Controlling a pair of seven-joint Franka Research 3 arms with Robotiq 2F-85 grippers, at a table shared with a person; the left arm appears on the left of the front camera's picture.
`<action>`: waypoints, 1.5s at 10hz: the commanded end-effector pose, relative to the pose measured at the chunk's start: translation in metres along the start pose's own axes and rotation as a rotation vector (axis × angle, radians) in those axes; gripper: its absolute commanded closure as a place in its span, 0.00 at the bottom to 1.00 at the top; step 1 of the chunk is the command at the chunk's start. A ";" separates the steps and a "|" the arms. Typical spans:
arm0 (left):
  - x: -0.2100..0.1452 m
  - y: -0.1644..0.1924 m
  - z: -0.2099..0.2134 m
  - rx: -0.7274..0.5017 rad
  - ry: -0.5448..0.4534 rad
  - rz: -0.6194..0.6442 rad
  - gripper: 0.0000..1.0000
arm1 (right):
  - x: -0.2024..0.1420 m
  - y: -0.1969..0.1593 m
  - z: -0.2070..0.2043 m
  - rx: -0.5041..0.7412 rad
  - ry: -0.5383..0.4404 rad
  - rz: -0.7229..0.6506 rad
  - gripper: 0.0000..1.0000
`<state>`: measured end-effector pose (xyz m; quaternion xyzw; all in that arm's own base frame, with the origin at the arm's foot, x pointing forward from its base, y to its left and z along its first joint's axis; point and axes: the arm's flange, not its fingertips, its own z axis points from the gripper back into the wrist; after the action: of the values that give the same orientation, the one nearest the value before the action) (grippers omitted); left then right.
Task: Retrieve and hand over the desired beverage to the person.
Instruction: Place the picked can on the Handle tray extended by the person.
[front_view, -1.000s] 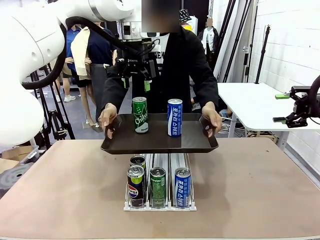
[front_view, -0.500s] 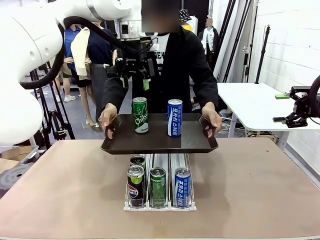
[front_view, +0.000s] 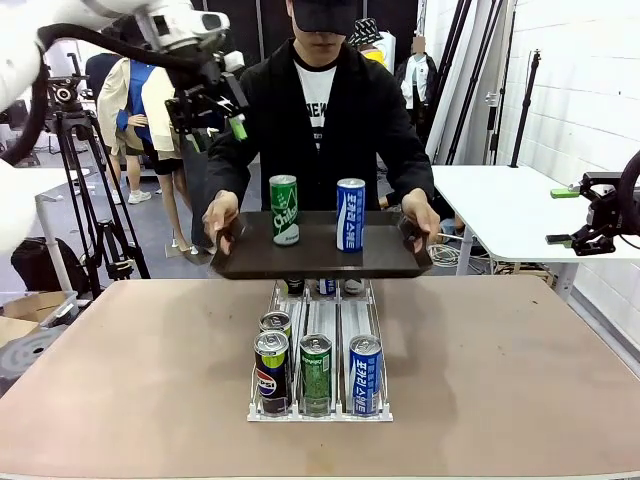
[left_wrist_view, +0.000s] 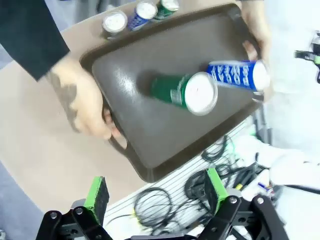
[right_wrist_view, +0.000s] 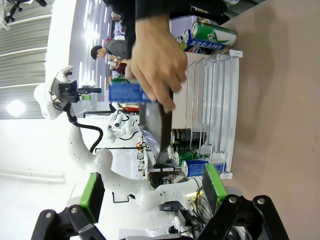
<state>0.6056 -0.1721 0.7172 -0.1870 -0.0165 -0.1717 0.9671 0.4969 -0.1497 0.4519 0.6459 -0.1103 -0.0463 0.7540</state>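
Left gripper (front_view: 212, 128), jaws wide & empty, hangs high beside the person (front_view: 320, 110), who holds flat dark tray (front_view: 318, 264) w/ green can (front_view: 284, 210) + blue can (front_view: 350, 214) above bench (front_view: 520, 360). Wrist view: left gripper over glossy tray. Right gripper (right_wrist_view: 150, 192) wide, empty.

Cans behind the tray (front_view: 320, 262) mostly hidden, blue can (left_wrist_view: 239, 75) motion-blurred, green can (left_wrist_view: 184, 91) label unreadable
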 end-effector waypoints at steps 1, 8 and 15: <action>-0.068 0.048 -0.013 -0.170 -0.088 0.044 0.00 | -0.001 0.000 -0.001 0.007 0.006 0.011 0.00; -0.181 0.202 -0.074 -0.713 -0.260 0.198 0.00 | -0.001 0.000 -0.001 0.007 0.006 0.011 0.00; -0.159 0.322 -0.164 -1.072 -0.252 0.374 0.00 | -0.001 0.000 -0.001 0.007 0.006 0.011 0.00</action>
<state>0.5547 0.0909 0.4235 -0.6470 0.0004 0.0343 0.7617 0.4971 -0.1495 0.4517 0.6460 -0.1099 -0.0462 0.7539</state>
